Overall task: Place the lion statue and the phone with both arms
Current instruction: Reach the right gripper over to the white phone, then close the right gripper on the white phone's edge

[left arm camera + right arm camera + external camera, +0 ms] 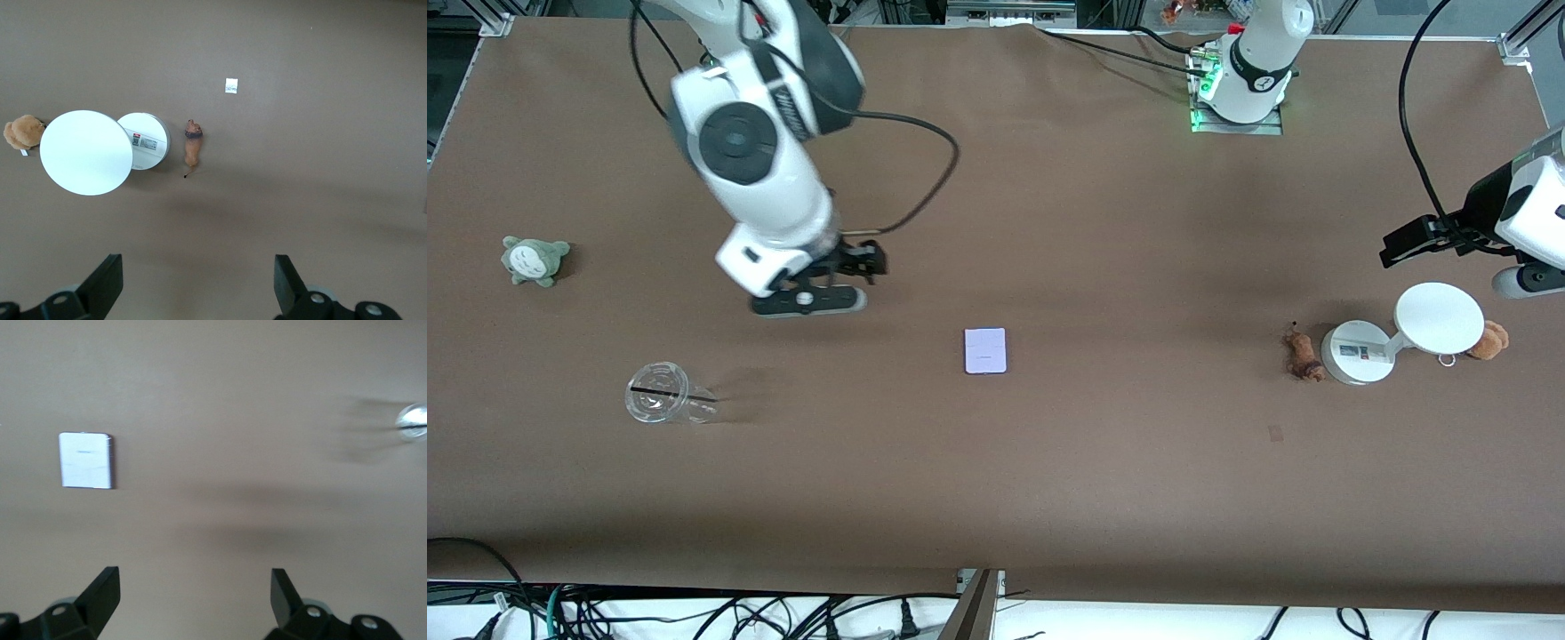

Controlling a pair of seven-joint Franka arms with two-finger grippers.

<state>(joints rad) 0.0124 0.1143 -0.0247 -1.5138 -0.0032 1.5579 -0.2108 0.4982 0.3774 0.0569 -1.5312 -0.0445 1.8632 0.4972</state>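
A grey-green plush with a white face (534, 260) sits at the right arm's end of the brown table (1049, 462). A clear plastic cup with a dark straw (660, 404) stands upright nearer the front camera. The right gripper (193, 603) hangs over bare table between the plush and the phone, fingers spread wide with nothing between them. The phone (985, 350), a flat pale lavender-white slab with rounded corners, lies flat mid-table. The lion statue (1303, 354), a small reddish-brown figurine, lies just beside the base of a white round-disc stand (1400, 333). A tan fuzzy plush (1489, 340) sits against the stand's disc. The left gripper (197, 287) hangs above table near the stand, released and empty.
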